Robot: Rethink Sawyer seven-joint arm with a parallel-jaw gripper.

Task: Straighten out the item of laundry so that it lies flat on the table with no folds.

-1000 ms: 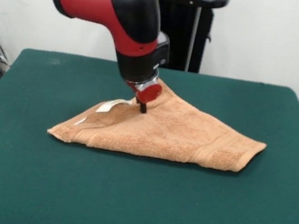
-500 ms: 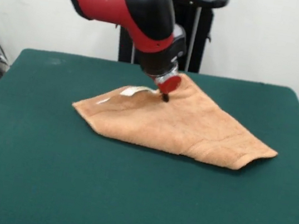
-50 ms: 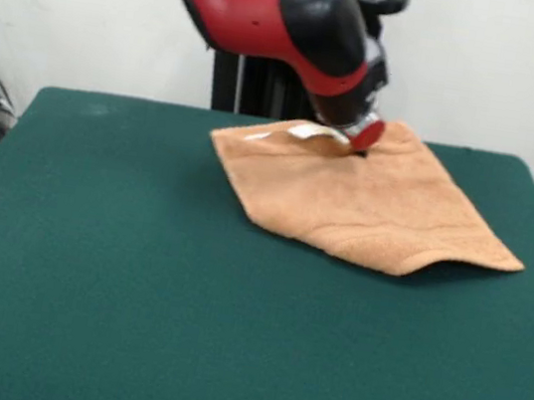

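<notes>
The towel (image 3: 367, 200) lies on the far right part of the table (image 3: 133, 291), spread out as a rough 4-sided shape, with its far edge near the table's far edge. The left corner of the towel lies past the table's centre line, and the right corner reaches close to the table's right edge. The near edge of the towel is lifted slightly off the green cloth and casts a dark shadow beneath it, so the fabric is not fully flat there. A woven band stripe runs parallel to the near right edge. A small white tag (image 3: 309, 132) stands up from the far part of the towel, just left of the gripper. The red and black arm (image 3: 293, 23) descends from the top of the view and ends at the gripper (image 3: 361, 146), which sits at the far edge of the towel, in contact with the fabric. The gripper's tip is buried against the cloth, and its opening cannot be determined from this view.
</notes>
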